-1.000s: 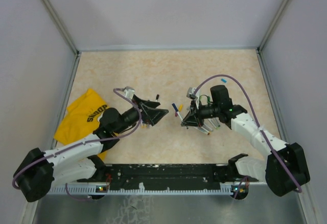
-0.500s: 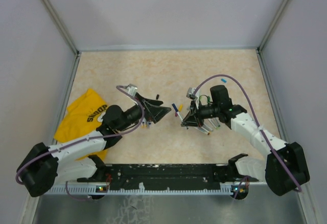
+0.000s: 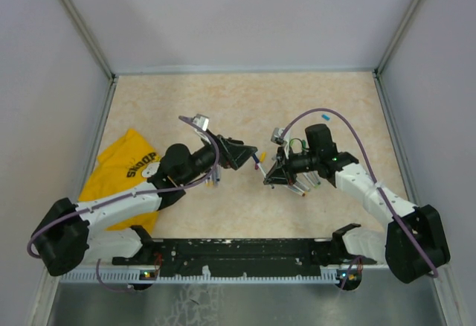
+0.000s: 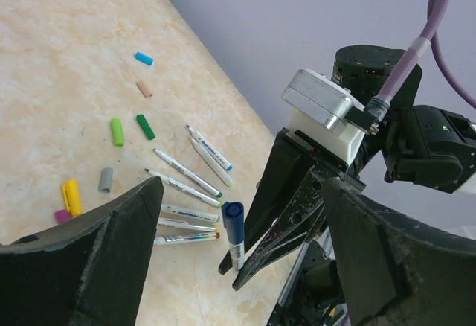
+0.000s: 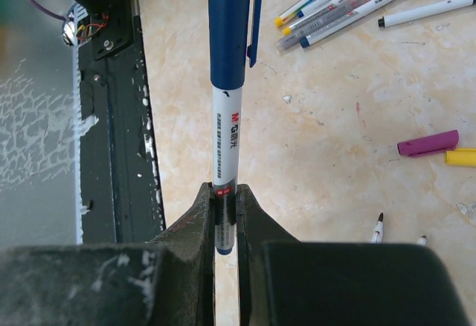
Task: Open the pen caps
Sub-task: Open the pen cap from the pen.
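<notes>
**A:** Top external view, starting from your left. The yellow cloth (image 3: pixel 119 170) lies well apart from the work. Your left gripper (image 3: pixel 242 153) is released, with its jaws spread wide, just beside the pen (image 3: pixel 256 162).

**B:** And where does the cap sit?

**A:** In the left wrist view the blue cap (image 4: pixel 233 218) tops the upright pen, between your open fingers (image 4: pixel 111 244) and touching neither. Below it, your right gripper (image 4: pixel 239 270) is clenched on the bottom of the white barrel.

**B:** So I just close?

**A:** Centre first. I'd bring the cap level with your pads, so that you pinch the cap only and not the barrel beneath it. Then pull straight along the pen's length, away from the right gripper. A sideways tug would likely swivel the pen, because the right wrist view shows it gripped only at its very end.

**B:** Anything else to watch?

**A:** The cap has a clip along one side. Squeezing across the clip may make your hold slip, so grip the round body if you can. Further right, loose pens (image 3: pixel 301 187) lie on the table (image 3: pixel 335 103) under your right arm. I'd keep the pull clear of them.
</notes>
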{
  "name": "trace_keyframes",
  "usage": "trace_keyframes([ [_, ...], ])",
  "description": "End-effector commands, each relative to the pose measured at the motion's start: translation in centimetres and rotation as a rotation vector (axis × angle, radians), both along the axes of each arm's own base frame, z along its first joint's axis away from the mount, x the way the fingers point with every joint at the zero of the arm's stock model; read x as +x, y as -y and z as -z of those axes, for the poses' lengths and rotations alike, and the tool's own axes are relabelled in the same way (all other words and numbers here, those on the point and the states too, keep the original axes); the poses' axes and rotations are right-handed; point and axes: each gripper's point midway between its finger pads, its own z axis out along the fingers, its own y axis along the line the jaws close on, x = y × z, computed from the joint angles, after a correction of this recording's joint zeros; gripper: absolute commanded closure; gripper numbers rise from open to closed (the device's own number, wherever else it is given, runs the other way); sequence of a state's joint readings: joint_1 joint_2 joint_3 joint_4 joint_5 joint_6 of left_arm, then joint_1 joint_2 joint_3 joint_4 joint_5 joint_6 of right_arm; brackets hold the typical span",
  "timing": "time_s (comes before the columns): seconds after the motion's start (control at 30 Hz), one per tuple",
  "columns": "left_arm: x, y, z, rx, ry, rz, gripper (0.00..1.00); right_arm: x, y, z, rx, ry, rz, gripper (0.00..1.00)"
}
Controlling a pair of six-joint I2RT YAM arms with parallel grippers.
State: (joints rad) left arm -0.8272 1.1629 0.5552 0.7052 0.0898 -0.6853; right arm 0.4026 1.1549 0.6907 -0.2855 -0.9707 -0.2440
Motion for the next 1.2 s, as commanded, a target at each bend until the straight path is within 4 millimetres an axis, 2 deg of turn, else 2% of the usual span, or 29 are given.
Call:
trace_keyframes([
  [0.0,0.9,1.2,-0.2,0.014,-0.023,-0.046,0.11,1.2,-0.5,-2.6,0.042,0.085,-0.016,1.0],
  [0.23,0.3,2.5,1.2,0.025,-0.054,-0.035,0.3,1.3,-0.5,-2.6,0.042,0.079,-0.013,1.0],
  [0.33,-0.2,2.8,1.4,0.025,-0.061,-0.042,0.41,1.3,-0.5,-2.6,0.041,0.08,-0.011,1.0],
  [0.5,-0.4,3.8,2.1,0.038,-0.074,-0.031,0.46,1.3,-0.5,-2.7,0.043,0.08,-0.011,1.0],
  [0.57,-0.4,4.2,2.3,0.041,-0.08,-0.02,0.52,1.3,-0.5,-2.7,0.043,0.085,-0.01,1.0],
  [0.63,-0.5,4.3,2.5,0.043,-0.083,-0.013,0.61,1.3,-0.5,-2.6,0.042,0.082,-0.01,1.0],
  [0.7,-0.4,4.2,2.5,0.042,-0.084,-0.018,0.78,1.3,-0.5,-2.6,0.042,0.083,-0.01,1.0],
  [0.8,-0.3,4.0,2.2,0.038,-0.076,-0.03,0.98,1.3,-0.4,-2.5,0.04,0.086,-0.013,1.0],
  [0.87,-0.5,4.0,2.0,0.033,-0.07,-0.021,1.0,1.1,-0.6,-2.8,0.052,0.081,-0.021,1.0],
  [0.9,-0.7,4.2,1.8,0.024,-0.07,-0.006,1.0,1.0,-0.6,-2.9,0.062,0.073,-0.023,0.97],
  [1.0,-1.5,4.5,1.4,-0.01,-0.065,0.039,1.0,0.7,-1.0,-3.5,0.096,0.058,-0.031,0.7],
  [1.03,-1.7,4.6,1.3,-0.02,-0.062,0.051,1.0,0.6,-1.1,-3.7,0.107,0.05,-0.034,0.66],
  [1.17,-2.2,4.9,1.2,-0.044,-0.056,0.083,1.0,0.2,-1.4,-4.3,0.137,0.035,-0.056,0.63],
])
